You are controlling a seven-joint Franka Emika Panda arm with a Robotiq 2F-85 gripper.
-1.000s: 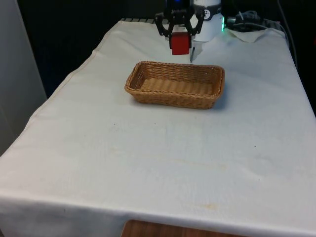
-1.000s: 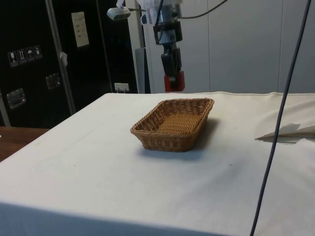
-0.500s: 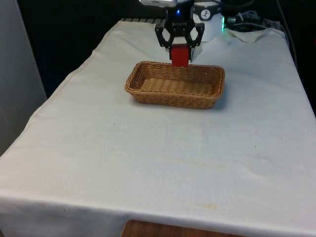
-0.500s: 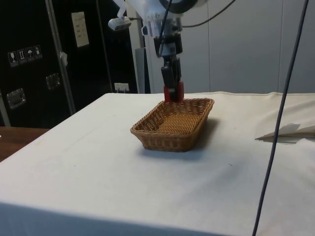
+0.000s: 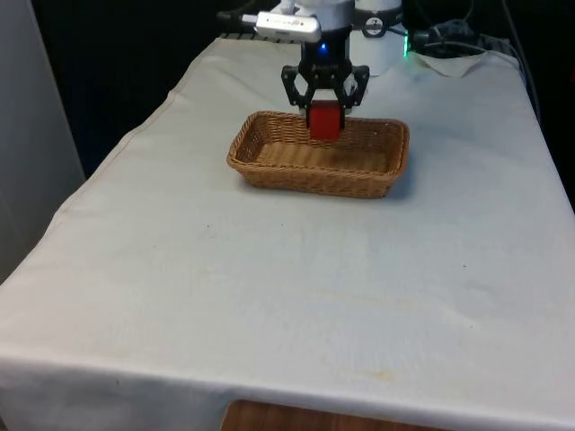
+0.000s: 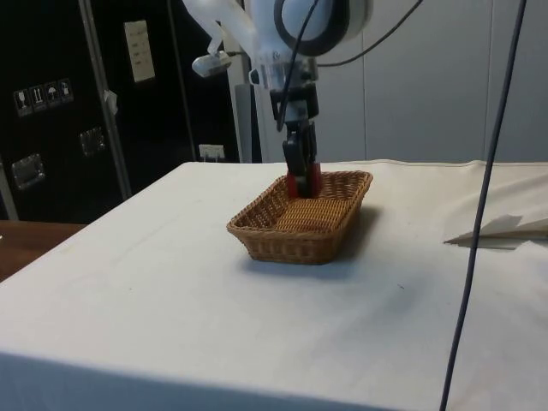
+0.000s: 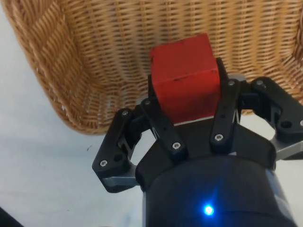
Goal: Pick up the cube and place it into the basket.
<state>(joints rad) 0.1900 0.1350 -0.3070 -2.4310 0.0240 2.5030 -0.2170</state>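
Cube (image 5: 324, 120), red and square-edged, sits clamped between the two black fingers (image 7: 161, 124) of the gripper (image 5: 324, 109), which is clenched on it from above. In the front view it hangs over the far half of the basket (image 5: 269, 171), about midway along the basket's length, and its lower edge dips below the line of the far rim. Whether it touches the woven floor is hard to say from that angle; in the side view the cube (image 6: 303, 185) shows near the height of the basket's rim, partly hidden behind a finger, with the gripper (image 6: 302, 177) pointing straight down into it.

From the wrist, the cube (image 7: 185, 83) is held squarely, one finger pressed against each of two opposite faces, and the wicker wall of the basket (image 7: 71, 75) curves around behind and beside it. The gripper (image 7: 186, 108) stands close to one rounded corner of the basket there, with white cloth visible just outside the rim.

The basket is a shallow oblong of tan wicker, resting flat on the counter (image 5: 296, 287), which is covered with a white cloth. In the front view it lies in the far half of the counter, long side across the picture. The counter (image 6: 171, 300) around it carries nothing else near the basket.
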